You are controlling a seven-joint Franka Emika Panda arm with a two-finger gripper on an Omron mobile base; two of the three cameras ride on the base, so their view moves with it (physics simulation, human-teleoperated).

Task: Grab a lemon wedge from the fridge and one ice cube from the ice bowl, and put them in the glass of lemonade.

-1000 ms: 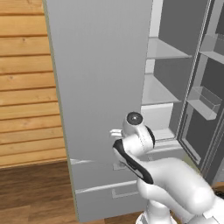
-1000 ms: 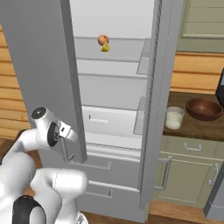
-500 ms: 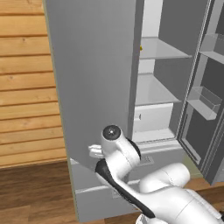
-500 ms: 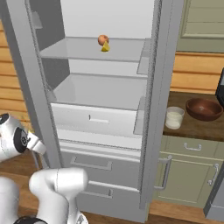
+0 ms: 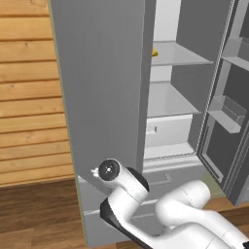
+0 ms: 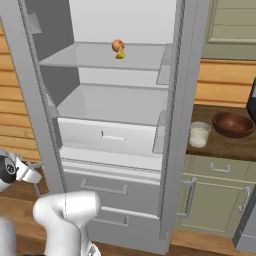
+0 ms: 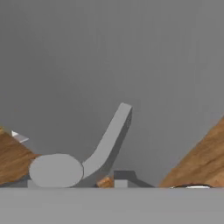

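Reaching target: the lemon wedge (image 6: 120,54) lies on the upper shelf (image 6: 100,57) of the fridge (image 6: 175,125), just beside a small round orange fruit (image 6: 117,45), so close that they may touch.
Direction from the hand: in the right base view the robot's wrist (image 6: 12,170) is low at the left edge, and the wedge is toward 1 o'clock from it, high and deeper inside the fridge.
Obstacle between: the open left door (image 5: 99,97) stands between the arm and the shelves; in the left base view the wrist is at the door's lower part, and the wedge (image 5: 154,52) peeks past the door edge at 1 o'clock.
Long axis: the wedge is too small to tell how its long side is turned.
End effector state: the finger tips show only faintly in the base views, so it cannot be told if the gripper is open or closed; nothing held is visible.
Hand view: a flat grey door surface with a bent grey handle bracket (image 7: 107,140), wood floor (image 7: 197,157) at the corners.
Materials: the fridge is smooth matt grey metal, the shelves are pale and flat, the wedge is bright yellow with a pointed shape.
Glass of lemonade: the glass of lemonade (image 6: 199,134) stands on the dark wooden counter (image 6: 220,142) at 3 o'clock from the fridge, near a brown bowl (image 6: 233,124).
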